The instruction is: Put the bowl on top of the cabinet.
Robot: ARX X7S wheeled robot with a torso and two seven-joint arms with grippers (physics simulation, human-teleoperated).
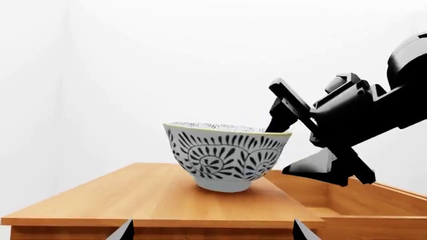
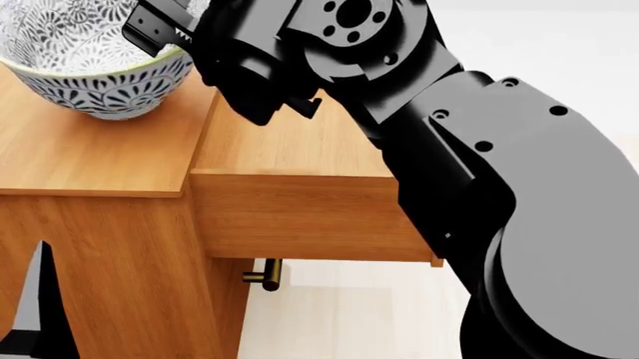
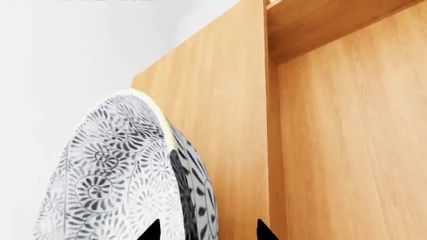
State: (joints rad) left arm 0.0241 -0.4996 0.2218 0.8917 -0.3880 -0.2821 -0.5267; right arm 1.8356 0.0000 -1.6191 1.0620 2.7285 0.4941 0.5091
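The bowl point(image 1: 225, 157), white with a dark floral pattern and a pale rim, stands upright on the flat top of the light-brown cabinet point(image 1: 133, 195). My right gripper point(image 1: 280, 147) straddles the bowl's rim, one finger inside and one outside, with a gap on each side of the wall. The right wrist view shows the bowl wall point(image 3: 190, 190) between the two spread tips of that gripper point(image 3: 207, 232). In the head view the bowl point(image 2: 95, 67) sits at the top left, with the right gripper point(image 2: 200, 67) at its rim. My left gripper point(image 1: 211, 232) is open and empty, level with the cabinet's front edge.
A drawer point(image 2: 299, 202) stands pulled out of the cabinet beside the bowl, a brass handle point(image 2: 262, 275) on the cabinet below it. The open drawer box point(image 1: 360, 205) lies under my right arm. A white wall stands behind the cabinet. One left fingertip point(image 2: 35, 299) shows low in front of the cabinet.
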